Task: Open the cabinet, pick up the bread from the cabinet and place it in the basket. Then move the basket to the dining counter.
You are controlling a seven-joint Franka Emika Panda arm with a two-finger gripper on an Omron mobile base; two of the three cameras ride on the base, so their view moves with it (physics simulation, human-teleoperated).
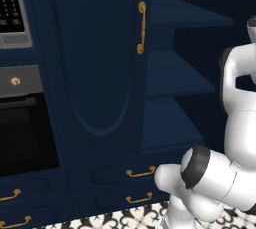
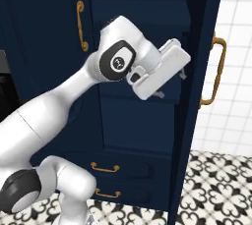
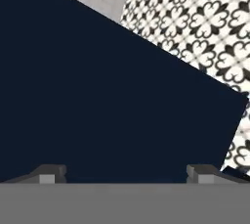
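- so my pincer [image 3: 126,173] is spread wide right now, nothing between the tips, just a flat navy panel in front of them in the hand view.
- landmark for everything below: the cabinet [image 1: 95,63]. its left door is shut with the brass handle [image 1: 142,28] on its right edge, and the right door [image 2: 197,91] is swung out, edge-on in the right base view, with its own brass handle [image 2: 216,71] on the outer face.
- my hand sits just inside the cabinet's open right half, close by the swung door's inner face, about mid height.
- the cabinet's navy shelves [image 1: 180,75] are exposed on that side, and honestly i can't spot the bread on any of them. too dark, and my arm blocks part of the right base view. no basket or dining counter to point at either.
- so my guess is the opening part is basically done on the right door, and the step in hand is getting at the bread.
- how i'd do it well: pull the hand off the door face first, then turn the wrist so the hand camera looks into the shelves rather than at a panel.
- keep the tips apart going in, come in level with a shelf so i don't clip its front edge.
- watch the elbow near the shut left door and the drawers [image 1: 135,173] below the cabinet.
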